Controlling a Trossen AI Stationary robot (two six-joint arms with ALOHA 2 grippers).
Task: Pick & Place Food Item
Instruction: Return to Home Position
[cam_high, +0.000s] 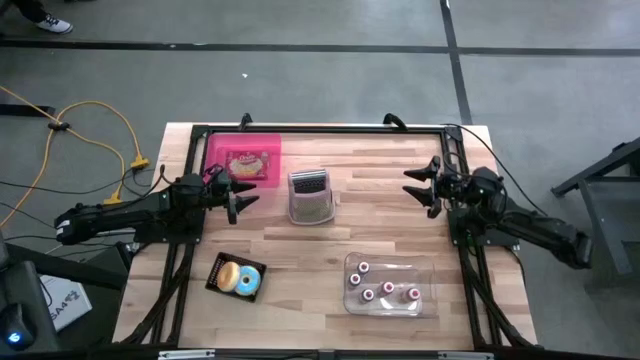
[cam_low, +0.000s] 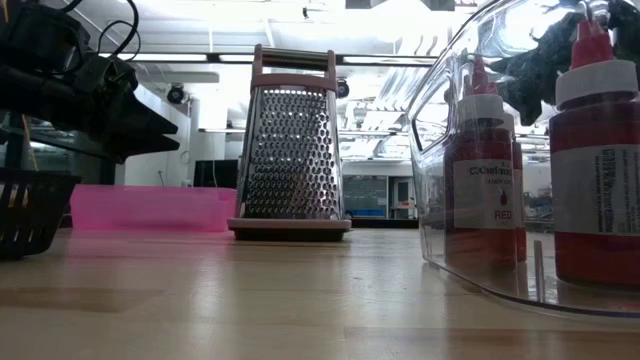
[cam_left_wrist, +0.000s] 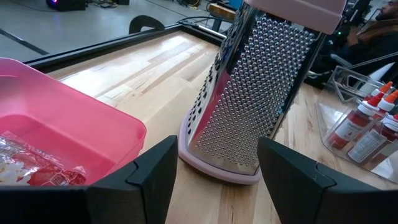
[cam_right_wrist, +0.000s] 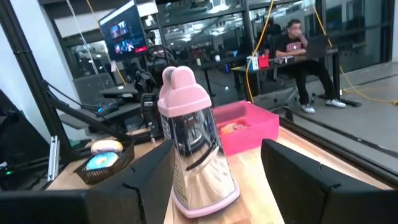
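Donuts (cam_high: 243, 279) lie in the black bin (cam_high: 217, 272). You can see one pale donut and one blue donut side by side in it. The black bin sits near the desk's (cam_high: 300, 250) corner that shows lower left in the high view.

Your left hand (cam_high: 242, 203) hangs over the left side of the desk, between the pink bin (cam_high: 215, 150) and the black bin. Its two fingers (cam_left_wrist: 149, 174) are partly open and hold nothing. It points at the metal grater (cam_high: 311, 196), which stands upright in the middle of the desk.

Your right hand (cam_high: 412, 185) hangs near the right edge of the desk. It points at the grater from the other side. Its fingers (cam_right_wrist: 292, 168) are partly open too, and it holds nothing.

The pink bin sits at the far left corner, with a food packet (cam_high: 245, 163) inside. A clear bin (cam_high: 430, 270) with small red bottles (cam_high: 388, 292) sits near the lower right corner.
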